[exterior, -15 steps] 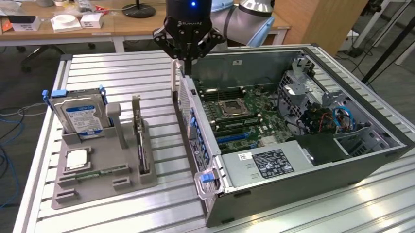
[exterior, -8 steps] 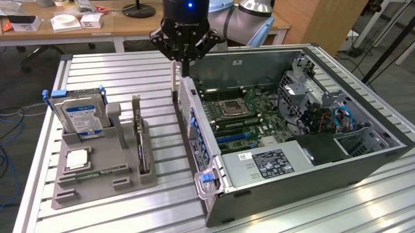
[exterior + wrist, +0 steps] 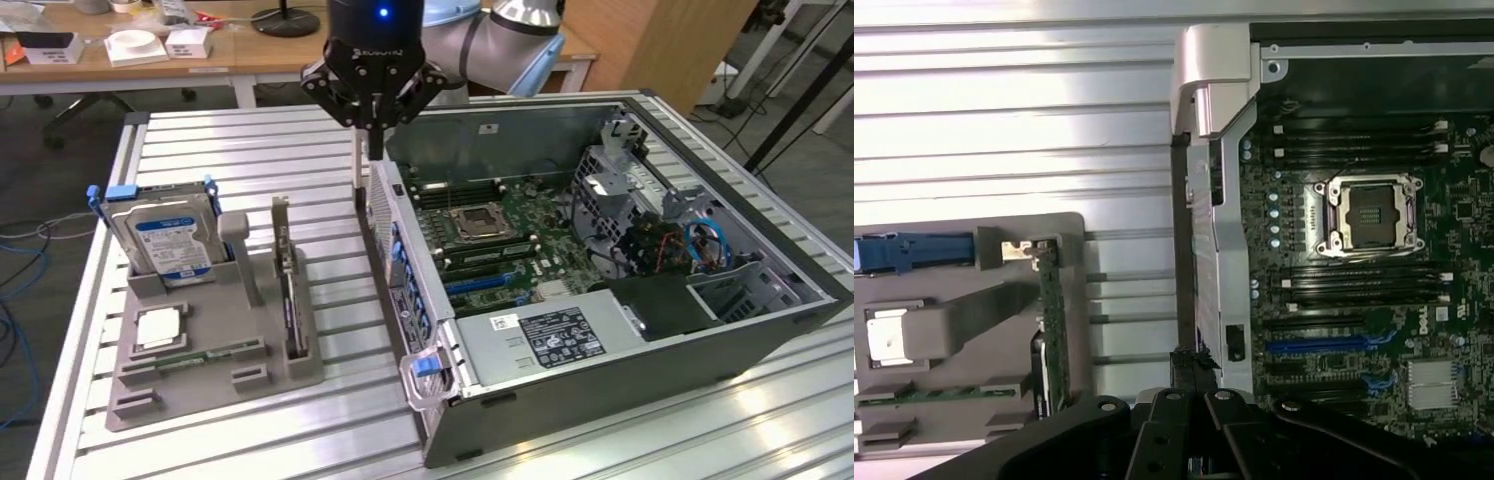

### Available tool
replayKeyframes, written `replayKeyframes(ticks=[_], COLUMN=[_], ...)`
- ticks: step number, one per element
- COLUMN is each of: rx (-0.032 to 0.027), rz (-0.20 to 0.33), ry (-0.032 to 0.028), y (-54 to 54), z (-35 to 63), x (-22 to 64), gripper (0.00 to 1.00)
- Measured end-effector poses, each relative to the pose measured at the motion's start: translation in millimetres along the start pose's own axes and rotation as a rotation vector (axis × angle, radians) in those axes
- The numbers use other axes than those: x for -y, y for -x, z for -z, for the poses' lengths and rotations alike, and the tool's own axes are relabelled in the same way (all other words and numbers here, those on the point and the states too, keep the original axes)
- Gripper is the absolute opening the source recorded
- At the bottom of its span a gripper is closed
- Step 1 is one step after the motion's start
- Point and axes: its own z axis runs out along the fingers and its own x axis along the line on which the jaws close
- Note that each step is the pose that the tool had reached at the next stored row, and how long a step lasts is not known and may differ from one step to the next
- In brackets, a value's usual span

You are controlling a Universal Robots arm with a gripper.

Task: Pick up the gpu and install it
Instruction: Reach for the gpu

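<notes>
The gpu [image 3: 288, 292] is a thin green card standing on edge in a slot of the grey holder [image 3: 200, 345], toward the exterior view's left. In the wrist view the gpu [image 3: 1052, 330] shows edge-on, with its silver bracket end at one corner of the grey holder [image 3: 964, 300]. My gripper [image 3: 375, 150] hangs in the air above the holder-side wall of the open computer case [image 3: 747, 330], to the side of and above the card. Its fingers are shut together with nothing between them. My gripper [image 3: 1189, 445] appears as a black linkage near the case wall.
A silver hard drive [image 3: 167, 238] with a blue-white label stands in the holder beside the card. The case holds a motherboard [image 3: 487, 235] with a bare CPU socket [image 3: 1371, 212] and a blue expansion slot [image 3: 1324, 347]. Desks with clutter stand behind the slatted metal table [image 3: 240, 150].
</notes>
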Motion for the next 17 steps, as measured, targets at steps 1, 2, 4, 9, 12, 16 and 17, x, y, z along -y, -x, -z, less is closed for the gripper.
replayKeyframes(ticks=[1,2,4,9,12,16,17], rx=[0.0,0.0,0.0,0.0,0.0,0.0,0.0], rz=[0.0,0.0,0.0,0.0,0.0,0.0,0.0], ry=[0.0,0.0001,0.0,0.0,0.0,-0.0001,0.0], y=[-1.1,-2.2,-4.7,-10.2,-13.6,-17.5,-18.5], z=[0.0,0.0,-0.1,-0.1,-0.2,-0.2,-0.3], x=[0.3,0.6,1.2,2.6,3.2,3.8,3.9], gripper=[0.11,0.11,0.11,0.11,0.11,0.11,0.11])
